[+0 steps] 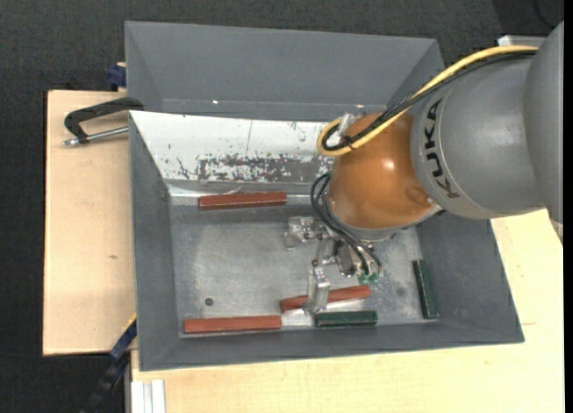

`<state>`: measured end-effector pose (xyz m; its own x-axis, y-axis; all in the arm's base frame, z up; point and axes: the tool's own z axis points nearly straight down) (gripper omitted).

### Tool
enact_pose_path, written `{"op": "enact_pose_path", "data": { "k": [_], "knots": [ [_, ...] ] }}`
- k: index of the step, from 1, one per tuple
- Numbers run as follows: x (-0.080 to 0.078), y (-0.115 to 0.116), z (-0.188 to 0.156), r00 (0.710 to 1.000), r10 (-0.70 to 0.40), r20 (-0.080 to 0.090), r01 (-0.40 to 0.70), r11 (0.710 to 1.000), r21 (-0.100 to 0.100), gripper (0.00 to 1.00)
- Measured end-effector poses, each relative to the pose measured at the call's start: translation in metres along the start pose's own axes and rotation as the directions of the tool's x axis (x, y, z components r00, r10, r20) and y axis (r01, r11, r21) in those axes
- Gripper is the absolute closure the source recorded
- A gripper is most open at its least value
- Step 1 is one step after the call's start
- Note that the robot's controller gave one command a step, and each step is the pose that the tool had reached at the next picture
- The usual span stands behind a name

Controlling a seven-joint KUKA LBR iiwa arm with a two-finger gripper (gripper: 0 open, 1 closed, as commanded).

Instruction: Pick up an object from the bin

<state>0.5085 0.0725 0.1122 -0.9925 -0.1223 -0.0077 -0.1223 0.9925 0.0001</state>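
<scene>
My gripper (319, 295) reaches down below the arm's orange cover at the bin's front middle. Its tip is right at a short red bar (345, 296) that lies flat on the floor, and I cannot tell whether it touches the bar. Just in front of that bar, against the front wall, lies a dark green bar (346, 318). To the left, along the front wall, lies a longer red bar (233, 322).
Another long red bar (242, 201) lies along the back wall. A second dark green bar (424, 288) lies lengthwise by the right wall. The arm and its orange cover hang over the bin's right half.
</scene>
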Motion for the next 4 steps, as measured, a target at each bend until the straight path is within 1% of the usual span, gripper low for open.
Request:
{"op": "enact_pose_path", "data": {
  "k": [1,2,3,4],
  "knots": [
    [0.011,-0.001,0.027,0.989,-0.145,-0.009,0.145,0.989,-0.002,0.0],
    [0.015,0.002,0.039,0.995,-0.102,-0.009,0.102,0.995,-0.002,1.0],
    [0.015,0.002,0.039,0.995,-0.102,-0.009,0.102,0.995,-0.002,1.0],
    [-0.009,-0.017,-0.115,0.998,-0.059,-0.001,0.059,0.998,-0.001,1.0]
  ]
}}
